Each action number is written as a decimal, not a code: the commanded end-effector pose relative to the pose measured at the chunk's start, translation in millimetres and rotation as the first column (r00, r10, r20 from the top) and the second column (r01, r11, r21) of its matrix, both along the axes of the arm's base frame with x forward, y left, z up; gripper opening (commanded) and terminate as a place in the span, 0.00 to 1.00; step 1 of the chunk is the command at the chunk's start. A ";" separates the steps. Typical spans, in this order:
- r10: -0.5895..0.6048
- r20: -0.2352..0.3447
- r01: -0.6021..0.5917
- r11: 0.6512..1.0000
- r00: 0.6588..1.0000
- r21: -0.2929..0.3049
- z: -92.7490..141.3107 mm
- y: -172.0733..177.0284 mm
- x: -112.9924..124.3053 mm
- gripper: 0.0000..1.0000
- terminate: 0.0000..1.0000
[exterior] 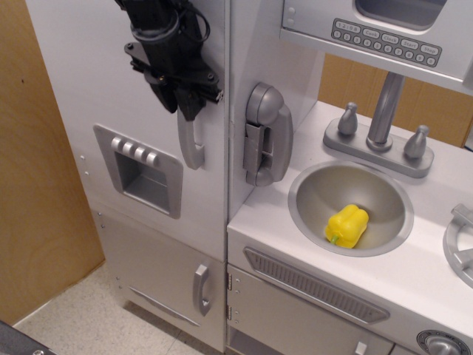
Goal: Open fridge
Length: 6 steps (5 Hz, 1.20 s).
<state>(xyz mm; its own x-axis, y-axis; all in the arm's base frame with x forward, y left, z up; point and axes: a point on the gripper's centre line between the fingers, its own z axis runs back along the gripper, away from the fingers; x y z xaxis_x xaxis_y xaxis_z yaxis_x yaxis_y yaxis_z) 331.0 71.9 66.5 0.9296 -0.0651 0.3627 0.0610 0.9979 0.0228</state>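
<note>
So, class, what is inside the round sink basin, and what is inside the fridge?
The sink holds one yellow toy pepper and nothing else visible. The fridge door is shut, so its inside is hidden; the gripper is at the top of its handle.

The black gripper (179,95) looks like matt plastic; beneath it the fridge (111,81) door is smooth satin grey, its handle (190,144) glossier (moulded plastic), while wood-grain panelling (37,170) lies to its left.
</note>
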 end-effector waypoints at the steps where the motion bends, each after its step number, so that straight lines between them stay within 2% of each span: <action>1: 0.043 0.015 -0.043 0.998 0.999 0.036 35.1 34.8 -42.1 0.00 0.00; 2: 0.057 0.022 -0.058 0.996 0.998 0.073 33.5 53.0 -67.0 0.00 0.00; 3: 0.118 0.010 -0.119 0.981 0.993 0.153 26.7 72.4 -91.2 1.00 0.00; 4: 0.077 -0.042 -0.065 0.968 0.996 0.243 33.6 58.4 -123.6 1.00 0.00; 5: 0.056 -0.104 -0.034 0.979 0.993 0.201 46.3 24.8 -145.5 1.00 0.00; 6: 0.047 -0.172 -0.014 0.982 0.984 0.186 46.9 -12.9 -152.6 1.00 0.00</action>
<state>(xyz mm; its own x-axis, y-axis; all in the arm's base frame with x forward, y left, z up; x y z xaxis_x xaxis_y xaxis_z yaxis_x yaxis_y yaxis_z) 175.8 56.8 104.2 0.9841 -0.0746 0.1613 0.0448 0.9825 0.1807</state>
